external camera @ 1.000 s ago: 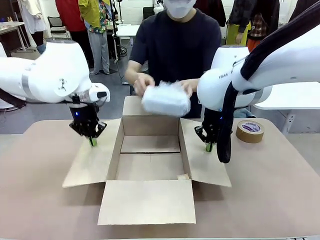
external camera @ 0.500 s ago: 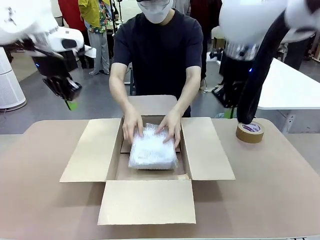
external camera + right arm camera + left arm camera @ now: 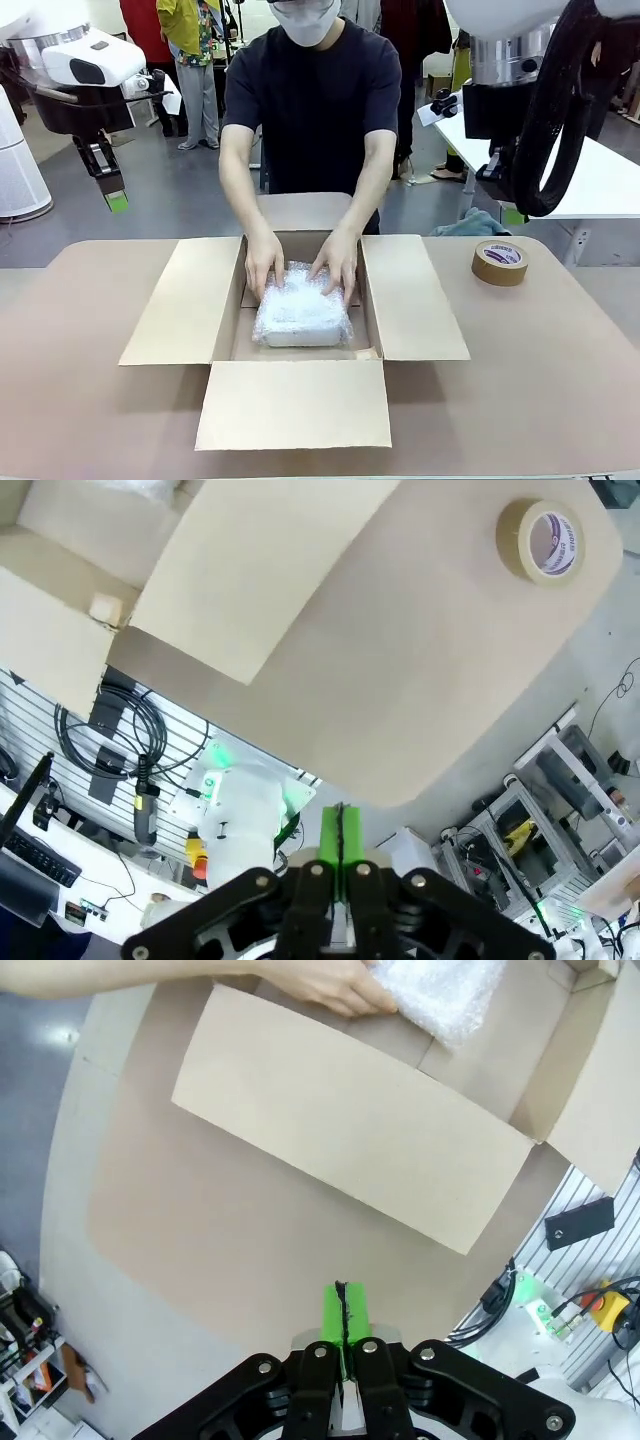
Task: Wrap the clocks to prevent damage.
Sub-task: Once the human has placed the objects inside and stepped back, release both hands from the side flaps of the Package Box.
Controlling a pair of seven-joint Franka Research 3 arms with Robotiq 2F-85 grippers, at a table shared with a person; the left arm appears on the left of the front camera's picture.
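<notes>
Guessing the clocks [image 3: 302, 318], bubble-wrapped in the cardboard box [image 3: 180, 300], are light, slippery and fragile, so I'd pinch the long sides; my left hand [image 3: 116, 201] and right hand [image 3: 514, 215] hang clenched, empty.

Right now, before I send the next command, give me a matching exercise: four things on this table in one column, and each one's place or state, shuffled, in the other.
1. whitish rectangular bundle in clear bubble wrap
2. brown tape roll
3. left gripper
4. brown cardboard box

A. shut, raised off the table
B. flaps spread open, mid-table
C. flat on the table, right of the box
D. inside the box, under the person's hands

Pairs: 1-D, 2-C, 3-A, 4-B
</notes>
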